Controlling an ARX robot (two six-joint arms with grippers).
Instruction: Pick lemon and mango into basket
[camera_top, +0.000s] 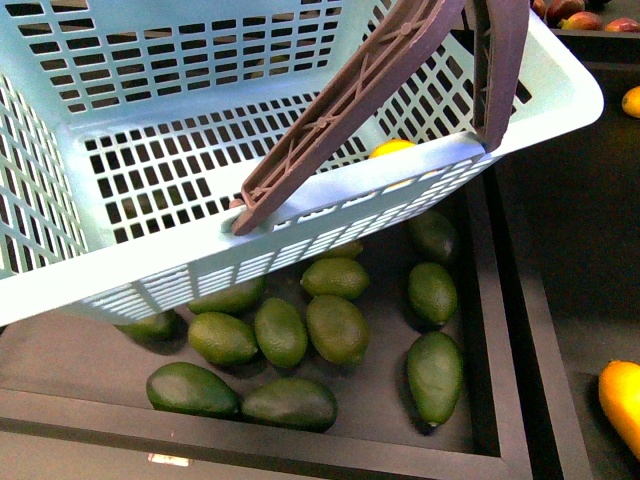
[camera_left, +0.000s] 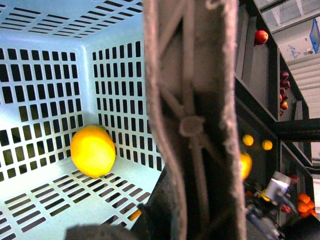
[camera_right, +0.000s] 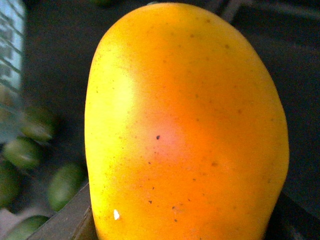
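The turquoise basket hangs tilted and fills most of the front view. Its brown ribbed handles stand raised. One handle fills the middle of the left wrist view, and my left gripper is shut on it, its fingers hidden behind the bar. The lemon lies in a corner of the basket floor and shows through the wall. The mango fills the right wrist view, held by my shut right gripper, whose fingertips show at the lower left and lower right. It shows at the lower right edge, to the right of the basket.
Under the basket, a dark bin holds several dark green oval fruits. A dark divider separates it from the bin at right. Another orange fruit and red fruits lie at the far right. Shelves with a red apple stand beyond.
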